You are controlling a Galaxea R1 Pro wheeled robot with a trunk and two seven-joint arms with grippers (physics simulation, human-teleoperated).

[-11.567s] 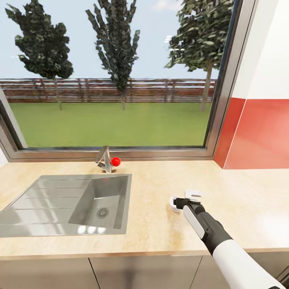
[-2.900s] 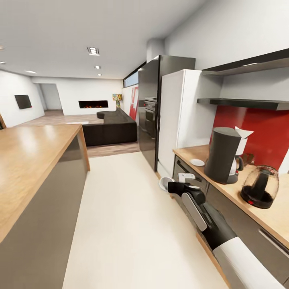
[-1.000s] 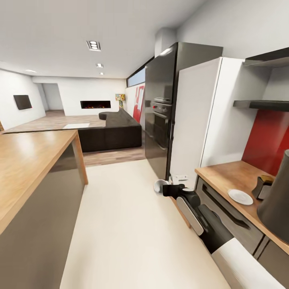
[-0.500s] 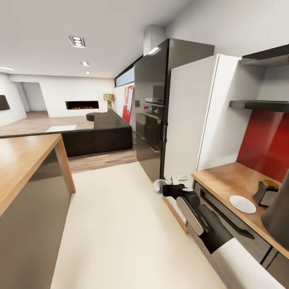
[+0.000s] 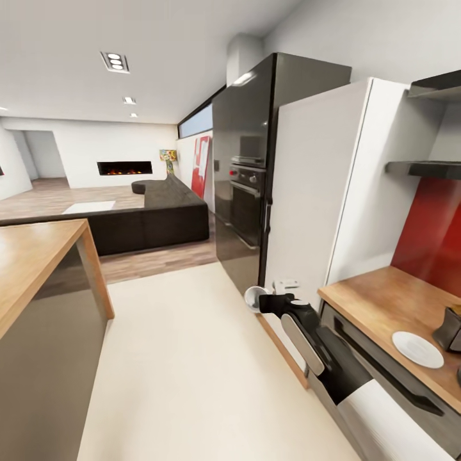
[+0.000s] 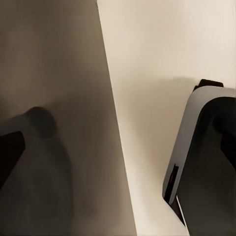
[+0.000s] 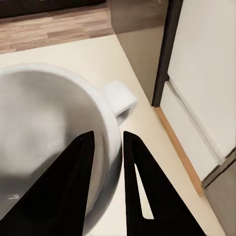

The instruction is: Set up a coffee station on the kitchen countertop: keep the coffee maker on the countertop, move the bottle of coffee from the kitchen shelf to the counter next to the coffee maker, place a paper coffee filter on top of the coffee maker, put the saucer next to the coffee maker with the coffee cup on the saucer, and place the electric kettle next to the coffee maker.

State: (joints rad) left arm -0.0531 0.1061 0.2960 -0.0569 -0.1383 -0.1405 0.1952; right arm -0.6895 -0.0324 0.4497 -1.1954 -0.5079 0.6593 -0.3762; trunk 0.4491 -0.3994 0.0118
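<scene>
White and small, the coffee cup (image 5: 255,297) hung over the floor with its rim pinched between the right gripper (image 7: 105,147)'s narrow jaws, while the saucer (image 5: 417,349) lay on the kitchen countertop (image 5: 378,301) well off to that arm's right.

The right arm reaches forward at mid-height, its right gripper (image 5: 267,301) with both dark fingers (image 7: 81,182) pinched on the rim of the coffee cup (image 5: 255,296)

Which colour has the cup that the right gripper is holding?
The coffee cup is white, its inside a shaded grey; the right wrist view shows it best.
</scene>
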